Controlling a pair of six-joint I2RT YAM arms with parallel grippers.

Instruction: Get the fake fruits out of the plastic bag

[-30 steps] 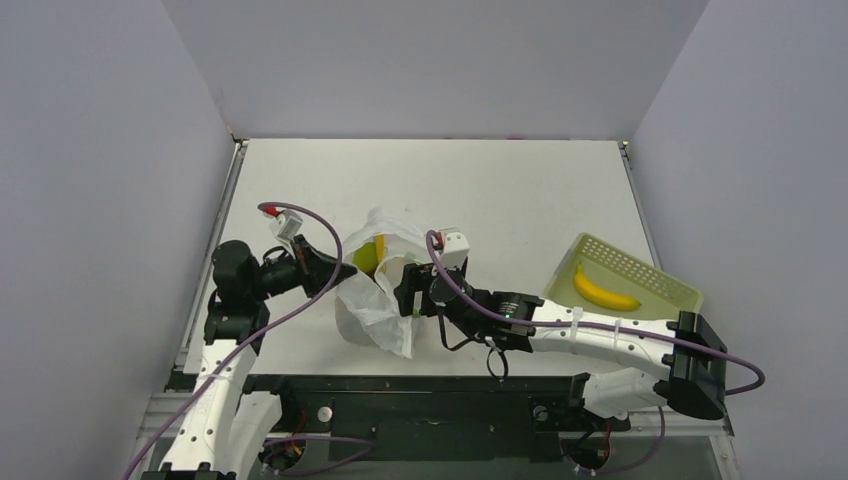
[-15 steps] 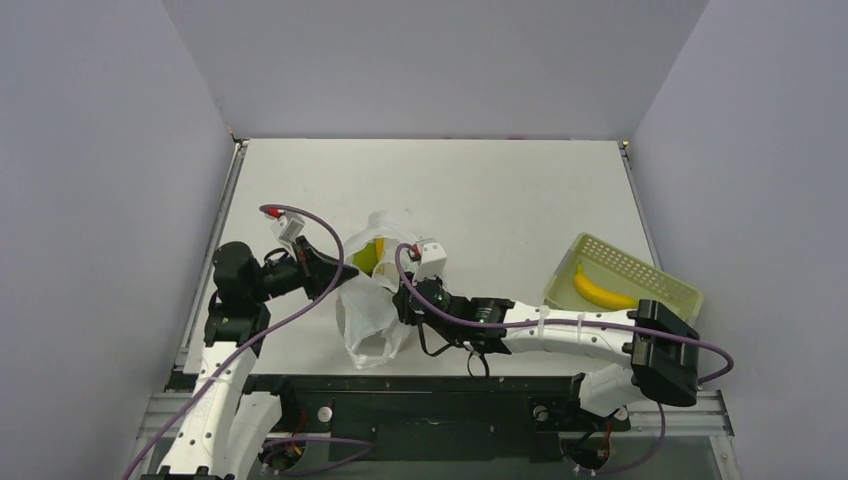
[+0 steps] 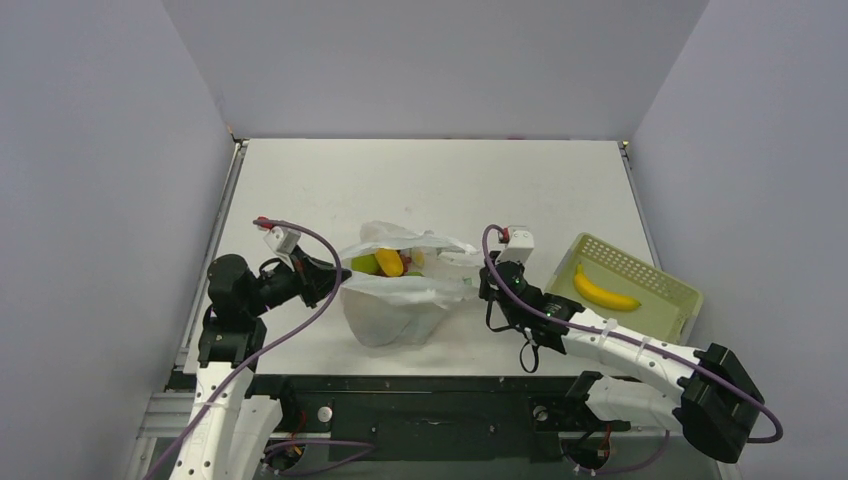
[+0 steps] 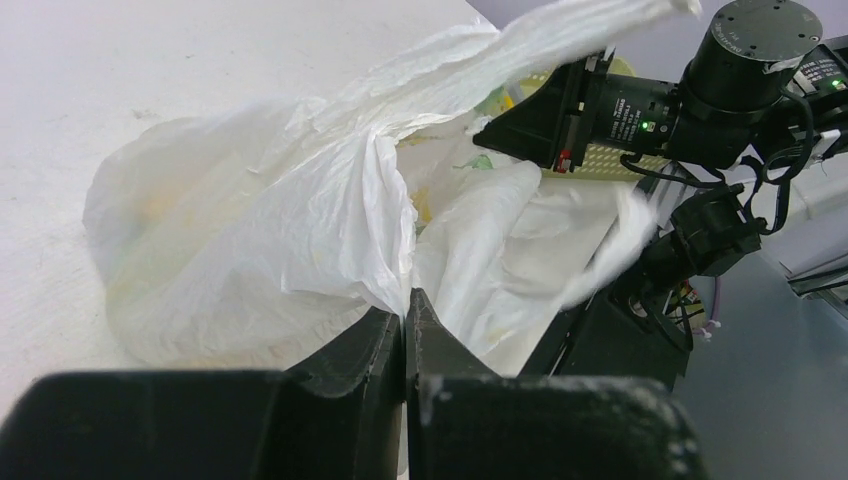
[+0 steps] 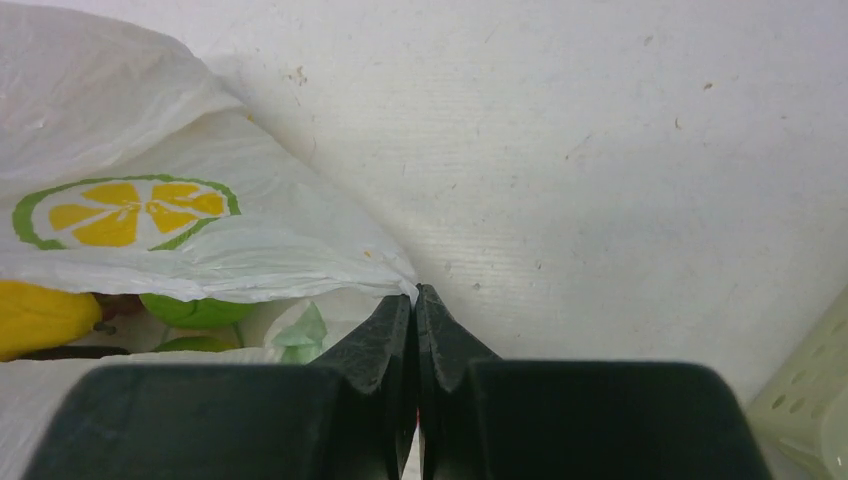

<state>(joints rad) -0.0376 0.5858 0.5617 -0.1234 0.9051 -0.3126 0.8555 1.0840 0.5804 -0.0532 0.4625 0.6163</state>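
Note:
The plastic bag (image 3: pixel 395 305) lies mid-table, its mouth stretched wide between both grippers. My left gripper (image 3: pixel 342 274) is shut on the bag's left rim, and in the left wrist view the film (image 4: pixel 290 220) runs into the pinched tips (image 4: pixel 406 300). On the right rim, my right gripper (image 3: pixel 478 284) is shut on a fold of bag (image 5: pixel 230 250) at its tips (image 5: pixel 415 292). Fake fruits show in the open mouth: a yellow piece (image 3: pixel 389 262) and a green one (image 3: pixel 365 264). The right wrist view shows the same yellow fruit (image 5: pixel 40 315) and green fruit (image 5: pixel 195 310).
A pale yellow-green perforated basket (image 3: pixel 640 268) stands behind the right arm and holds a yellow banana (image 3: pixel 605 292). Its corner (image 5: pixel 810 410) shows in the right wrist view. Grey walls enclose the table on three sides.
My right gripper closed on the bag's right rim and drew it rightward, spreading the mouth wide. The left gripper kept its hold and shifted slightly down-left.

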